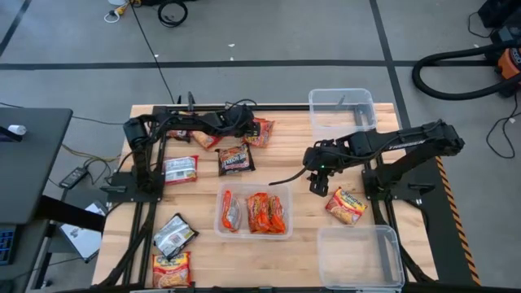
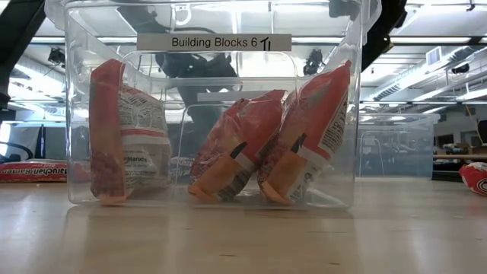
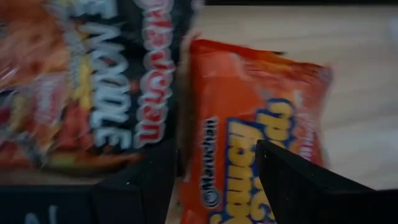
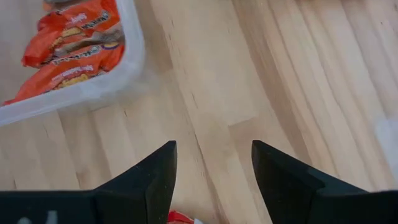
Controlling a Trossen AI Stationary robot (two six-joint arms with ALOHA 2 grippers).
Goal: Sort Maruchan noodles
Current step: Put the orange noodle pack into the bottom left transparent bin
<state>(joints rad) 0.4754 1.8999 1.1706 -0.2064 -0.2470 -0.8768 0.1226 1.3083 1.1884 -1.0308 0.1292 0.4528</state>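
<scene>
Maruchan noodle packets lie scattered on the wooden table. At the far middle, an orange packet lies flat beside a dark packet, and my left gripper stands open low over it. Three orange packets stand on edge in the clear middle bin. My right gripper hangs open above bare wood to the right of that bin. A yellow-red packet lies just beyond it, toward the table's near right. My left gripper comes at the orange packet from above, slanting down. One finger is beside the packet's long edge and the other is over its printed face. Whether the fingers touch it I cannot tell.
A dark packet, a silver-white one and a reddish one lie at the left middle. Two more packets lie at the near left. Clear bins stand at the far right and near right.
</scene>
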